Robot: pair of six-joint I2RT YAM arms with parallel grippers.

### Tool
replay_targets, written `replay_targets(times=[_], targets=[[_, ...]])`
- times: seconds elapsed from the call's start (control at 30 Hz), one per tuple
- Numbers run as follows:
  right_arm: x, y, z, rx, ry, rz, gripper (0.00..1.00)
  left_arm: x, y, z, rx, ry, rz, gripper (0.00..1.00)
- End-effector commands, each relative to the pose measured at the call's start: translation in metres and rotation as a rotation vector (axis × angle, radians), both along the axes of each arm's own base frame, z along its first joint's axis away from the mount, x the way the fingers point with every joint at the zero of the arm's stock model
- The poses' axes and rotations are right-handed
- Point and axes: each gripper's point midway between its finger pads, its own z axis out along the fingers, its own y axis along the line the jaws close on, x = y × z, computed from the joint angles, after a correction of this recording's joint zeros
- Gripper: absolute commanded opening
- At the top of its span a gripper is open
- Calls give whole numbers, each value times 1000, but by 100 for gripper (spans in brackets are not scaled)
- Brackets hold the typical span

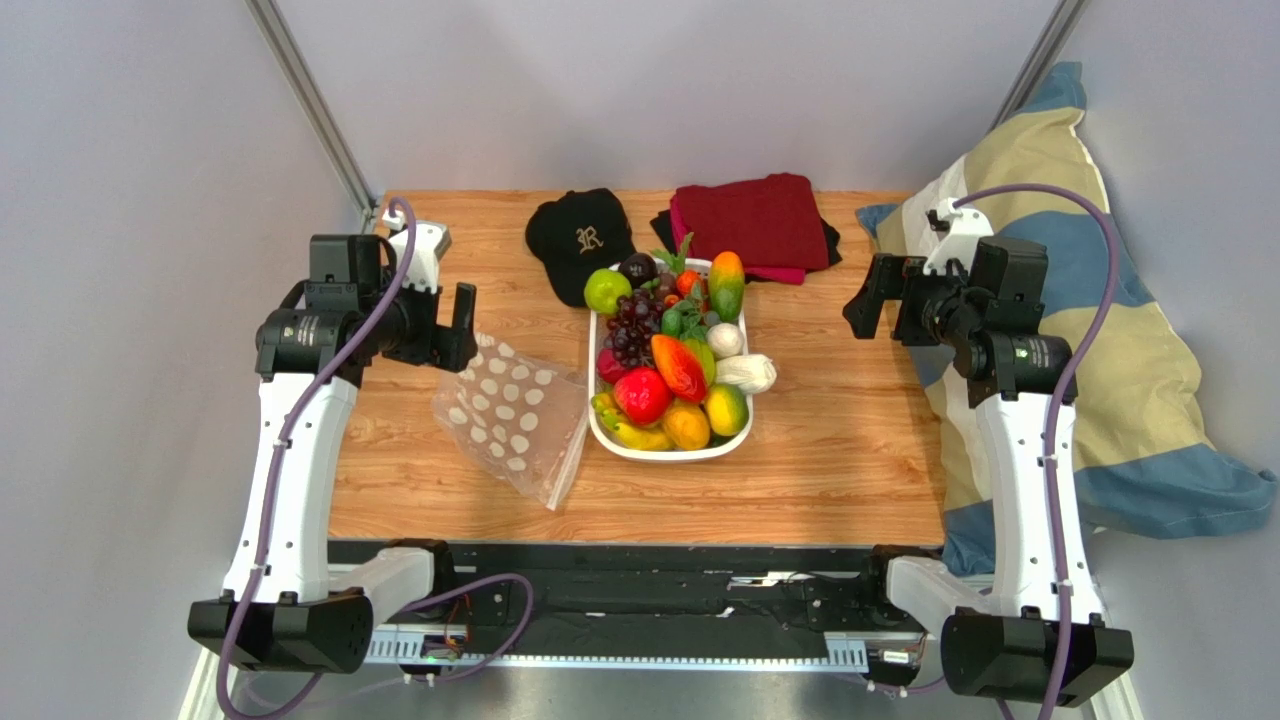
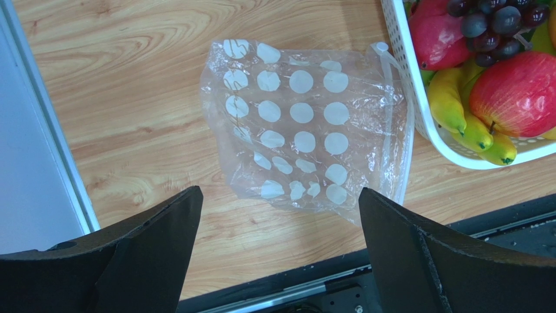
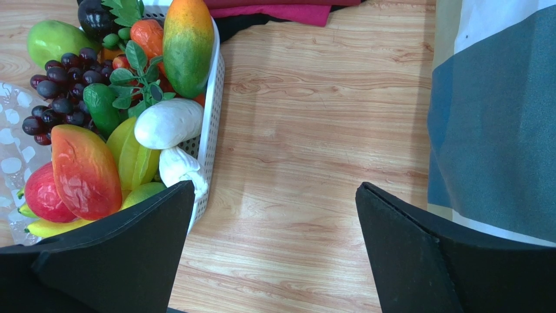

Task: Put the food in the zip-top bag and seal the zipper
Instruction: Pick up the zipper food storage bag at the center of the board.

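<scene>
Wood-grain counter (image 1: 842, 450) boxed by plain grey walls (image 1: 135, 180), metal corner posts (image 1: 308, 98), even diffuse light.

The one mark that can be read stands on the black cap (image 1: 571, 252), which lies on the worktop (image 1: 842, 443) in the upper middle of the top view. It is a small pale embroidered emblem on the cap's front panel. It looks like a stylised letter R, possibly intertwined with a second letter that is too small to make out. Whether it is a brand mark or a plain monogram cannot be told at this size.
</scene>
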Motion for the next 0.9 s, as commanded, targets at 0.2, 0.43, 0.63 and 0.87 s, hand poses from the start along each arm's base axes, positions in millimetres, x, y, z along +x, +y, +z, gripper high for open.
replay_targets(times=[0.2, 0.43, 0.63, 0.87], targets=[[5, 1, 2, 10, -34, 3, 100, -8, -30, -18, -11, -13, -219, 99], [6, 5, -8, 40, 1, 13, 100, -12, -58, -54, -5, 10, -337, 99], [6, 7, -11, 47, 8, 20, 100, -8, -91, -82, -88, 36, -405, 99], [7, 3, -9, 18, 14, 15, 100, -23, -124, -113, -23, -18, -538, 98]])
